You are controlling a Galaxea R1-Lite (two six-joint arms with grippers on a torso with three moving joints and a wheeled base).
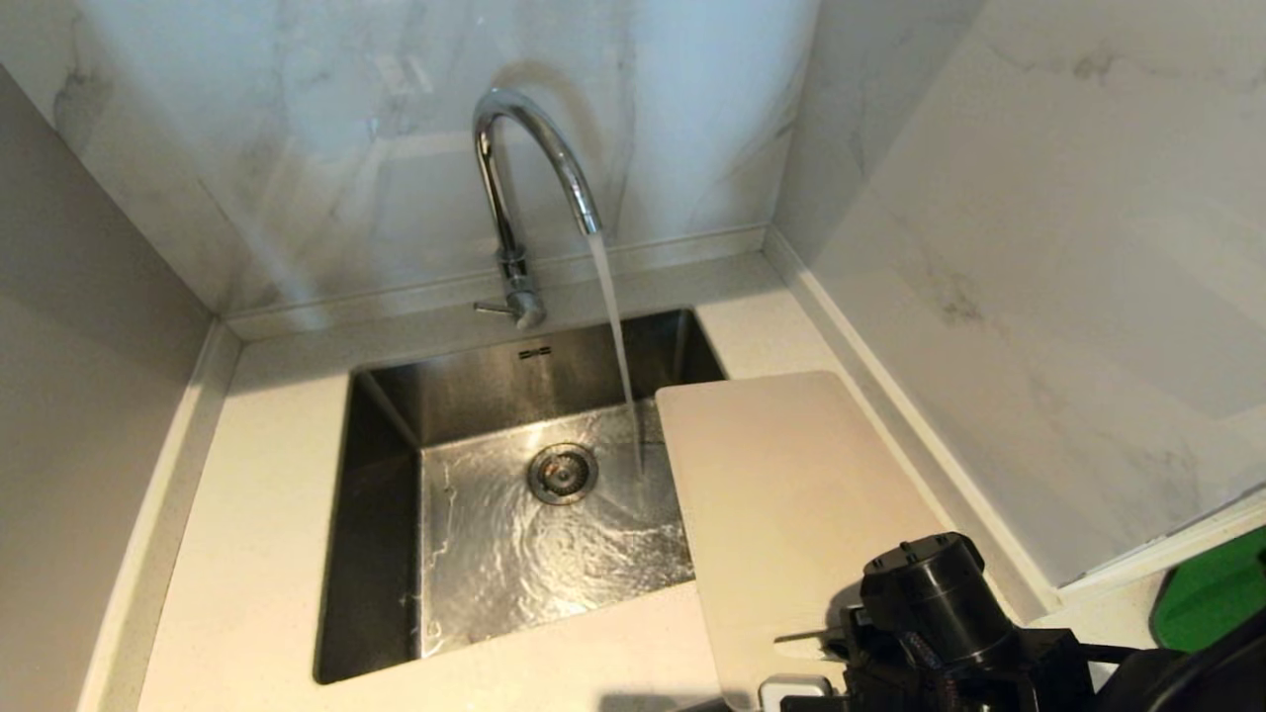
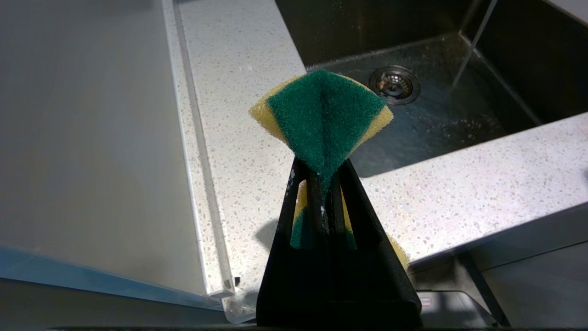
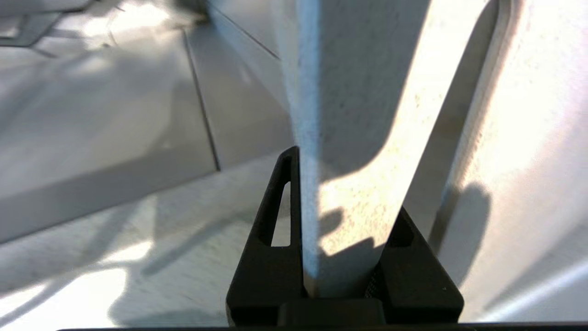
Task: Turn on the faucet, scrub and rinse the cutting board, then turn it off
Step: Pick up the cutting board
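The chrome faucet point(image 1: 514, 178) stands behind the sink point(image 1: 386, 445), and water point(image 1: 615, 326) runs from its spout into the basin. Its thin lever point(image 1: 490, 309) sticks out to the left at the base. The cream cutting board point(image 1: 781, 494) lies tilted over the sink's right edge and the counter. My right gripper point(image 3: 347, 184) is shut on the cutting board point(image 3: 363, 115) at its near edge beside the handle slot point(image 3: 464, 105). My left gripper point(image 2: 322, 165), outside the head view, is shut on a green and yellow sponge point(image 2: 324, 110) over the counter in front of the sink.
The drain point(image 1: 562, 473) sits in the middle of the wet basin. Marble walls close in behind and on the right, and a grey panel point(image 1: 79, 326) stands on the left. A speckled counter point(image 1: 257, 554) rings the sink. A green object point(image 1: 1212, 593) shows at the far right.
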